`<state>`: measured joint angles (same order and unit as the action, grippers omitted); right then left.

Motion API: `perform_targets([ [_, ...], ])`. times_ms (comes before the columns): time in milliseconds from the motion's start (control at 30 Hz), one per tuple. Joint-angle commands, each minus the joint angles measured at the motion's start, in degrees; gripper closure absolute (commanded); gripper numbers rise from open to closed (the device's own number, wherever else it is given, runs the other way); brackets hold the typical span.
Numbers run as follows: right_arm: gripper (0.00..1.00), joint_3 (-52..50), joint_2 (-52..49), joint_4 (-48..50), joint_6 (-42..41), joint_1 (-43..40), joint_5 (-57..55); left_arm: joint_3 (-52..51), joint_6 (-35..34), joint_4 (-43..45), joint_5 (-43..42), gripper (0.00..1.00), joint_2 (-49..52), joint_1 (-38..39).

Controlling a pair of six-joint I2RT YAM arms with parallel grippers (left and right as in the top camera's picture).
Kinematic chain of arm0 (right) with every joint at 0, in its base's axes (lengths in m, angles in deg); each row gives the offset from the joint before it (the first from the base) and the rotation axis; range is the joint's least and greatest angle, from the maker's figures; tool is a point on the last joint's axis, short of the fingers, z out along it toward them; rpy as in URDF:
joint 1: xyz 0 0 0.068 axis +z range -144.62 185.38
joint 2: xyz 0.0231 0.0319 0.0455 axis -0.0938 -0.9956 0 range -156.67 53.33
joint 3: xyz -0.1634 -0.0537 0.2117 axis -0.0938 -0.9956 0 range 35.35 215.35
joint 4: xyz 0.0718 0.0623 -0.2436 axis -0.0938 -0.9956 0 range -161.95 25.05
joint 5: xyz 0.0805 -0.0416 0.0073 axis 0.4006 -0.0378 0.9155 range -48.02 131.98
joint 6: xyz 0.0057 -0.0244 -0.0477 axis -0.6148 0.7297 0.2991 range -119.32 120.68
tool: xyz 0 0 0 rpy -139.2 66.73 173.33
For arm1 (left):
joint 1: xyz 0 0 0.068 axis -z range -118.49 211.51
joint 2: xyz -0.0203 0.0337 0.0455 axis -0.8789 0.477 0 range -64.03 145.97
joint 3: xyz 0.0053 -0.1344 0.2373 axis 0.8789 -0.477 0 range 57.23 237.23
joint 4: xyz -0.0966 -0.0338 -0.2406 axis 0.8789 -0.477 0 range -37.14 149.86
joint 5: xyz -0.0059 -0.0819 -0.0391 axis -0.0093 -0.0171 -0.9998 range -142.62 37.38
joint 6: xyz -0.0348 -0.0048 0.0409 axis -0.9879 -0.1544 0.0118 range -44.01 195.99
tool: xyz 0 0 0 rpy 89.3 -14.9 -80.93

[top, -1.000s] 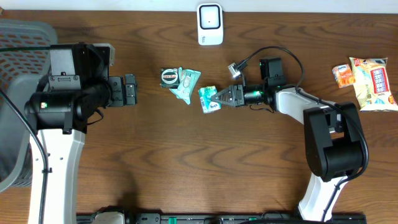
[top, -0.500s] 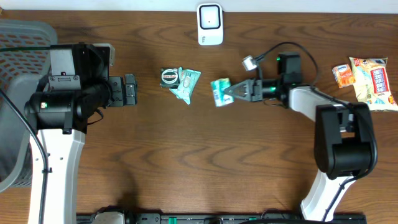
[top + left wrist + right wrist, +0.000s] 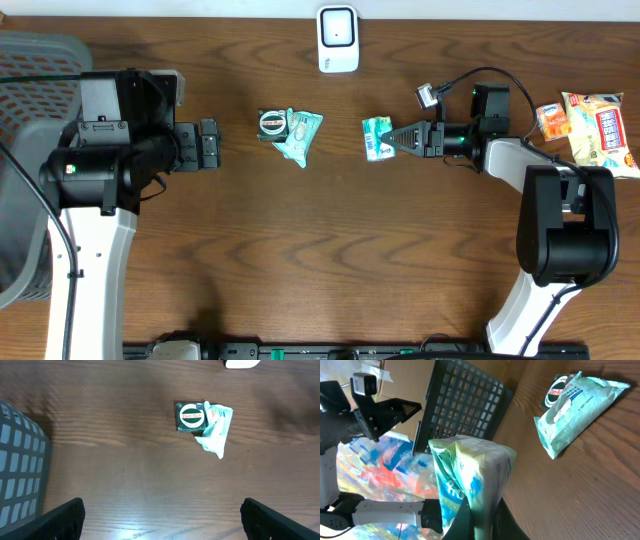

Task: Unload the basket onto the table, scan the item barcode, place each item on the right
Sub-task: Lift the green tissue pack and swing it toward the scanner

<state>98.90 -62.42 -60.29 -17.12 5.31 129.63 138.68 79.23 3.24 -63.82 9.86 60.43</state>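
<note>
Right gripper (image 3: 393, 139), pointing left, pinches the green packet (image 3: 375, 138), long axis front-to-back.

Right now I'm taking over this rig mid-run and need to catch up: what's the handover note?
Left jaws: open, empty, beside the basket.
Right jaws: shut on the green packet, short of the scanner and to its right.
The tin and wipes pack lie on the table left of it; snack bags at far right.
Done: packet gripped.
Left: present its barcode to the scanner.
</note>
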Motion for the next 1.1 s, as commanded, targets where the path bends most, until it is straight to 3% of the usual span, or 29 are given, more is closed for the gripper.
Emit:
perform_targets([
  [0, 0.99, -0.2, 1.7, 1.6, -2.1, 0.6, 1.7, 0.4, 0.6, -0.1, 0.3, 0.02, 0.2, -0.3],
  [667, 0.99, -0.2, 1.7, 46.6, -49.5, 3.3, -5.0, 0.4, 0.6, -0.1, 0.3, 0.02, 0.2, -0.3],
  [833, 0.99, -0.2, 1.7, 51.8, -54.7, 5.5, -6.1, 0.4, 0.6, -0.1, 0.3, 0.02, 0.2, -0.3],
  [1067, 0.99, -0.2, 1.7, 53.5, -54.8, 7.6, -6.8, 0.4, 0.6, -0.1, 0.3, 0.02, 0.2, -0.3],
])
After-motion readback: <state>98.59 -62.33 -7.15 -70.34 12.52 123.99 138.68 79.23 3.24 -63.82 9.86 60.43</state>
